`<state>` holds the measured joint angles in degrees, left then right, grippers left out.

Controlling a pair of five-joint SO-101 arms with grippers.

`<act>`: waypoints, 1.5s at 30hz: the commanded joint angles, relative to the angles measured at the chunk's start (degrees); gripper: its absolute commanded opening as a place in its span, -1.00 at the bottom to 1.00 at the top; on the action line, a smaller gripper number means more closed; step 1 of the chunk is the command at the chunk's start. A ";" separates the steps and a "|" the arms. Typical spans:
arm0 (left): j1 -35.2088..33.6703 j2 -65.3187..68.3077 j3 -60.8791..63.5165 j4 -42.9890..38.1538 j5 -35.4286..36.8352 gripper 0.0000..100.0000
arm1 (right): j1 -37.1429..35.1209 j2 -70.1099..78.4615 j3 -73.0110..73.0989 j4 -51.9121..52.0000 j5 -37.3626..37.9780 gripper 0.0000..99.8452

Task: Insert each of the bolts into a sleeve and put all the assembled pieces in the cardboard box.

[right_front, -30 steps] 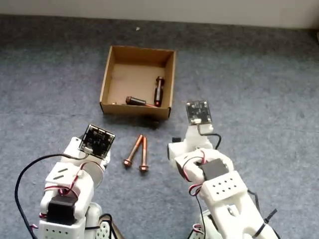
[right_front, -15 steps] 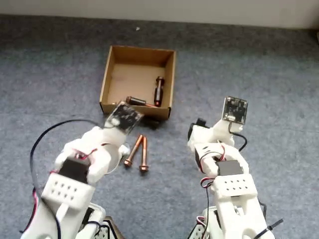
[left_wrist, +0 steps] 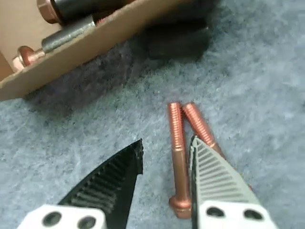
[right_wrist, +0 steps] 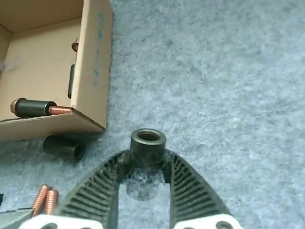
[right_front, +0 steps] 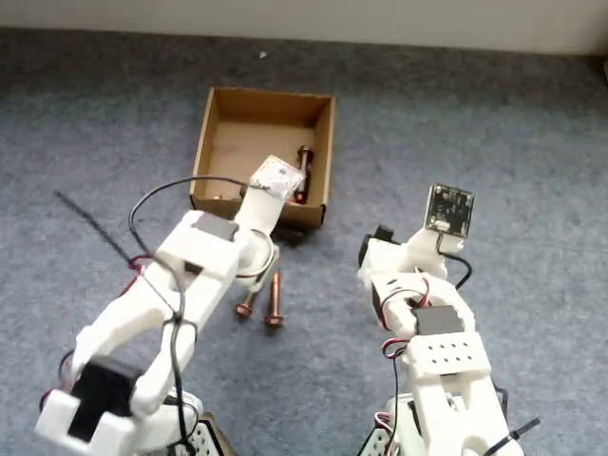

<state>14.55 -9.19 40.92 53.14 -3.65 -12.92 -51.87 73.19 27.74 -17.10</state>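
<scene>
1. Left gripper (left_wrist: 164,145) is hanging open over the two copper-coloured threaded bolts (left_wrist: 177,157) on the grey carpet (right_front: 494,123). One bolt is lying between the jaws, close to the white one; the other is running partly under that jaw.
2. Change: over the last second the left arm has been swinging forward and down to the bolts, still moving just short of the open brown cardboard box (right_front: 201,152).
3. Right gripper (right_wrist: 147,160) is clamping a dark cylindrical metal sleeve (right_wrist: 148,140), open bore showing. It shifted right early on and is now holding still.
4. Meaning: bolt pick is probably coming next, then insertion into the held sleeve. Two assembled pieces (right_wrist: 35,108) are already lying in the box, and a second dark sleeve (right_wrist: 64,147) is waiting on the carpet just beside the box's wall.
5. Writing: faint blue marks on the box's outer wall, too small to read.
</scene>
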 commanded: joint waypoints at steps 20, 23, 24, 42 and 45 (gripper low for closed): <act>-12.00 18.33 -16.66 6.68 7.82 -0.99 | 0.75 -1.54 -1.10 -1.36 -0.26 -0.99; -14.46 18.33 -18.51 11.52 17.76 -0.99 | 0.75 -1.54 -1.10 -1.36 -0.26 -0.99; -15.16 18.33 -19.21 13.19 20.75 -0.99 | 0.75 -1.54 -1.10 -1.36 -0.26 -0.99; -16.66 18.42 -24.40 19.08 69.19 -0.98 | 0.75 -1.54 -1.01 -1.36 -0.26 -0.99; -16.13 18.42 -26.33 21.01 74.55 -0.98 | 0.75 -1.54 -1.01 -1.36 -0.26 -0.99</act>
<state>-3.12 9.89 18.68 71.96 63.52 -12.92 -51.87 73.19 27.74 -17.10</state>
